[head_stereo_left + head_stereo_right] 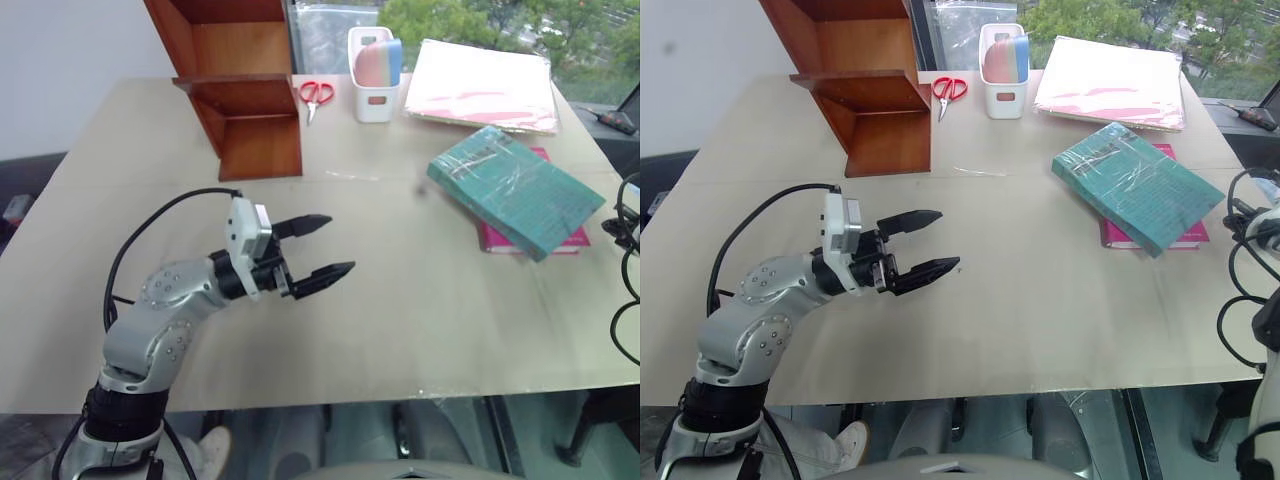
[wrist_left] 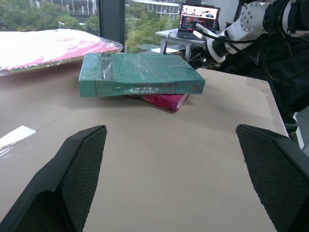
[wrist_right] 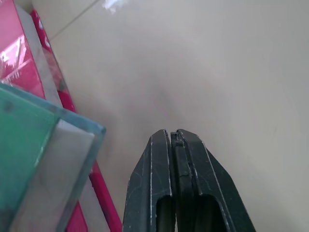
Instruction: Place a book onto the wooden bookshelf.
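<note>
The teal-green book (image 1: 515,190) in crinkly plastic wrap lies flat on the right side of the table, on top of a thinner pink book (image 1: 577,243). The wooden bookshelf (image 1: 245,100) stands at the far left of the table, its open faces towards me. My left gripper (image 1: 336,246) hovers open and empty over the table's near left, pointing towards the book (image 2: 137,75) from well short of it. My right gripper (image 3: 174,136) is shut on nothing, just above the table beside the book's near corner (image 3: 29,159).
Red-handled scissors (image 1: 317,94) and a white holder (image 1: 374,72) sit at the back next to the shelf. A pale pink stack of papers (image 1: 485,85) lies behind the book. Black cables (image 1: 628,230) hang at the table's right edge.
</note>
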Controlling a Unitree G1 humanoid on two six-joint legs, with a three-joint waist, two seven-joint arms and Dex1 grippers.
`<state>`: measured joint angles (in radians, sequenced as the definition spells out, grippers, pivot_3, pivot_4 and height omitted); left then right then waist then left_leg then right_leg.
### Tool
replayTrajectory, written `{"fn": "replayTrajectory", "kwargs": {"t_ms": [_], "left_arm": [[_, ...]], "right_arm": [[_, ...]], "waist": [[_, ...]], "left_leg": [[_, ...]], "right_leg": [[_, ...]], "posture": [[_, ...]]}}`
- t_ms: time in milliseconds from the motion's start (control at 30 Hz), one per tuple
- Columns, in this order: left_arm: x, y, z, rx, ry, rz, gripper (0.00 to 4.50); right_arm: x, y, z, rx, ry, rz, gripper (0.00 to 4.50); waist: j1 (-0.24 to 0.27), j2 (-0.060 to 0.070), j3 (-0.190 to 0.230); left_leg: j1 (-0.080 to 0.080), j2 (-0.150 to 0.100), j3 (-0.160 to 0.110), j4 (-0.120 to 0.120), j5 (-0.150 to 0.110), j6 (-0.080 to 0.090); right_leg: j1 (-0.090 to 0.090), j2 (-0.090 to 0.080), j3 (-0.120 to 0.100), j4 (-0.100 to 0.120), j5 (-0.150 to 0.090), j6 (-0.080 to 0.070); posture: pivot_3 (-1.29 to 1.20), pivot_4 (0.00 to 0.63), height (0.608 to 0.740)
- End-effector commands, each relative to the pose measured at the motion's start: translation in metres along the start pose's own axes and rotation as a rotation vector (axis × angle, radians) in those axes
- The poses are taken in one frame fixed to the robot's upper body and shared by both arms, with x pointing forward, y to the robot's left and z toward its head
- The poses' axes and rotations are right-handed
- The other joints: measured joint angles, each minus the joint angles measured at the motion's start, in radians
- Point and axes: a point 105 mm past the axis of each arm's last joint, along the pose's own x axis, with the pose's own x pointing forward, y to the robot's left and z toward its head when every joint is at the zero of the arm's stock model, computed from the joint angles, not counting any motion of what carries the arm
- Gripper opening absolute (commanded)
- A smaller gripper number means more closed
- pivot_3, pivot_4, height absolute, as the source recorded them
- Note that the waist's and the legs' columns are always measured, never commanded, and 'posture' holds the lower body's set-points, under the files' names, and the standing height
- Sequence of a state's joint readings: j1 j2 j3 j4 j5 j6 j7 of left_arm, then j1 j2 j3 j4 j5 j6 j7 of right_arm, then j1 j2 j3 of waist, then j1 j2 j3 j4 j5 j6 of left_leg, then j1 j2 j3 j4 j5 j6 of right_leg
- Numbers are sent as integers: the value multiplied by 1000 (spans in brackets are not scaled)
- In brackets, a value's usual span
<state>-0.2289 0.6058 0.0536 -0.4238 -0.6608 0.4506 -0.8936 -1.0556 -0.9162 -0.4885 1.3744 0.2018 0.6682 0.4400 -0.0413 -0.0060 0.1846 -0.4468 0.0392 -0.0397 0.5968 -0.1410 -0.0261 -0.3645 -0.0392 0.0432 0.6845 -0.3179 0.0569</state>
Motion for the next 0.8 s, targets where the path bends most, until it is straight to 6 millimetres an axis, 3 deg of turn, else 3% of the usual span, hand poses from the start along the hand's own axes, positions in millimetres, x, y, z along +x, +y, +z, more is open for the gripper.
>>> {"fn": "replayTrajectory", "kwargs": {"t_ms": [33,433,800], "left_arm": [[-2,-1,9,33,-18,-10,4500],[-1,-1,8,32,-20,-14,4500],[0,0,6,28,-25,-20,4500]], "right_arm": [[-2,8,6,-10,-15,57,150],[9,32,-38,-88,158,261,150],[-1,43,-66,-156,314,474,150]], "waist": [[0,0,0],[-2,-1,0],[-3,-1,-1]], "left_leg": [[0,0,0,0,0,0],[1,1,0,0,0,0],[2,2,1,1,0,0]], "right_leg": [[0,0,0,0,0,0],[0,1,0,0,0,0],[1,2,2,2,0,0]], "posture": [[0,150,740],[0,150,740],[0,150,740]]}}
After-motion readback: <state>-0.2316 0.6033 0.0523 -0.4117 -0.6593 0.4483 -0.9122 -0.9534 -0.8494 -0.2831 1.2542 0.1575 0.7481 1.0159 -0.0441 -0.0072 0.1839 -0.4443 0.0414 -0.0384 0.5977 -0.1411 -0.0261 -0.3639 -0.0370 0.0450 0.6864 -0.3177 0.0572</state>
